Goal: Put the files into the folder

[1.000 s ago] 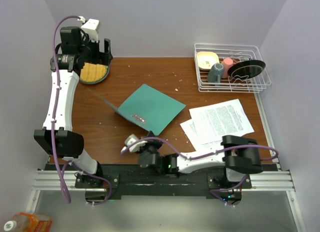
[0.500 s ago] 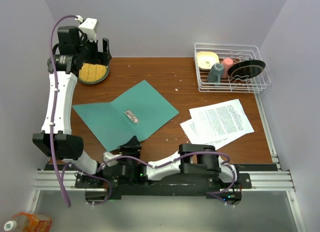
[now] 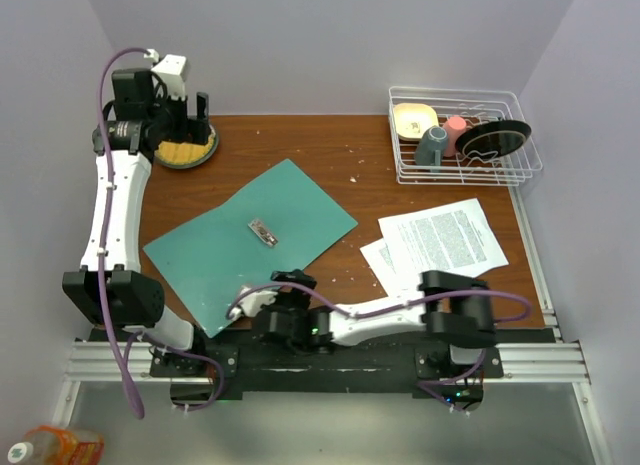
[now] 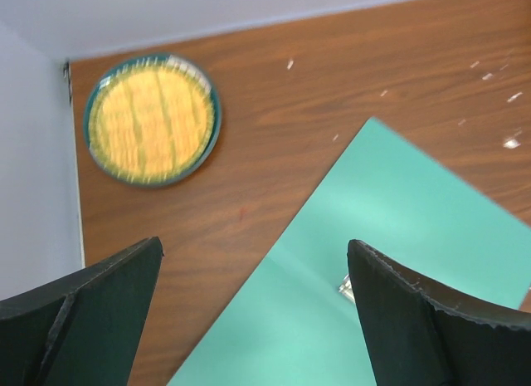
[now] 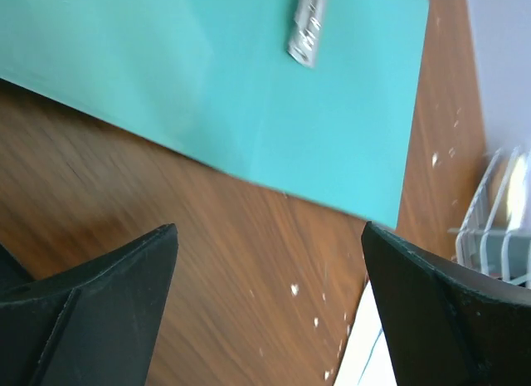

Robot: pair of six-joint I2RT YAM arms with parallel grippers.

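The teal folder [image 3: 250, 240] lies opened flat on the wooden table, its metal clip [image 3: 263, 231] on the middle fold. The files [image 3: 442, 240], white printed sheets, lie to its right, overlapping loosely and apart from it. My right gripper [image 3: 290, 282] is low at the folder's near edge, open and empty. In the right wrist view its fingers [image 5: 270, 228] frame bare wood, with the folder [image 5: 249, 70] beyond and a corner of the files [image 5: 365, 357] at lower right. My left gripper [image 3: 182, 113] hangs open at the far left. It looks down on the folder [image 4: 398, 203].
A round dish with a yellow mat [image 3: 185, 150] sits at the far left corner, under the left gripper; it also shows as the dish [image 4: 152, 119] in the left wrist view. A white wire rack [image 3: 465, 135] with cups and plates stands far right. Walls close in on three sides.
The folder's cover has swung over to the left and now lies flat. My right gripper has opened and shifted along the near edge. The left gripper has edged back.
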